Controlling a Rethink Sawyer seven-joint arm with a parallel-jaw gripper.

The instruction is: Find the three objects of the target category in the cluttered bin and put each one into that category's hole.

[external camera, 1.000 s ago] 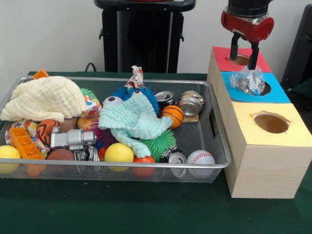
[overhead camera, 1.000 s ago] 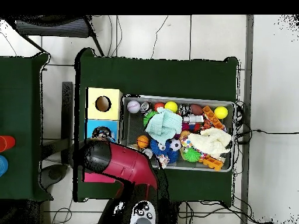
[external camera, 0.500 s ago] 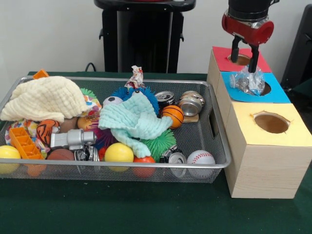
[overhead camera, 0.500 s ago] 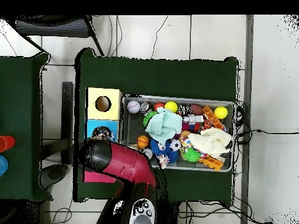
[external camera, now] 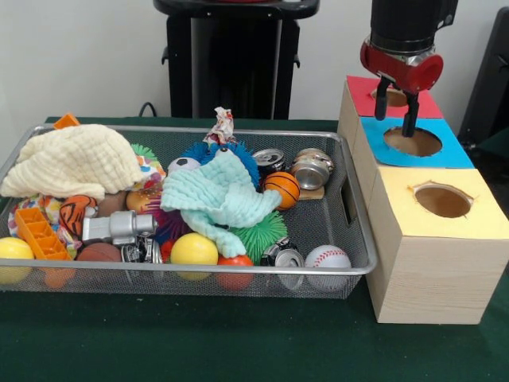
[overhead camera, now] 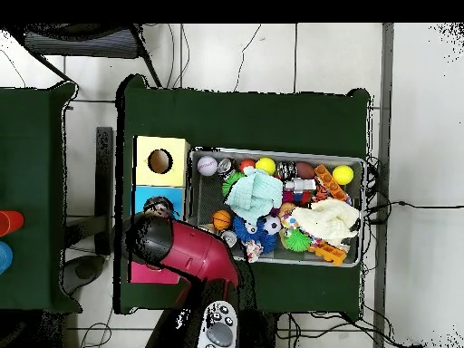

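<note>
My gripper [external camera: 394,121] hangs open and empty over the seam between the red-topped box and the blue-topped box. The red top's hole [external camera: 395,97] is partly hidden behind the fingers. No see-through plastic piece shows in either view. The bin [external camera: 238,270] lies left of the boxes, full of clutter. In the overhead view the arm [overhead camera: 181,254] covers the gripper and most of the red top [overhead camera: 149,274]. The bin [overhead camera: 272,152] shows to its right.
The blue-topped hole [external camera: 412,142] and the yellow-topped hole [external camera: 442,200] stand nearer the camera in the same row of boxes. The bin holds cloths [external camera: 219,195], several balls [external camera: 194,249], metal cans [external camera: 310,169], an orange brick [external camera: 40,233] and a crumpled wrapper [external camera: 223,126].
The see-through plastic piece that lay on the blue top at the hole's edge no longer shows. The gripper has come down a little above the boxes.
</note>
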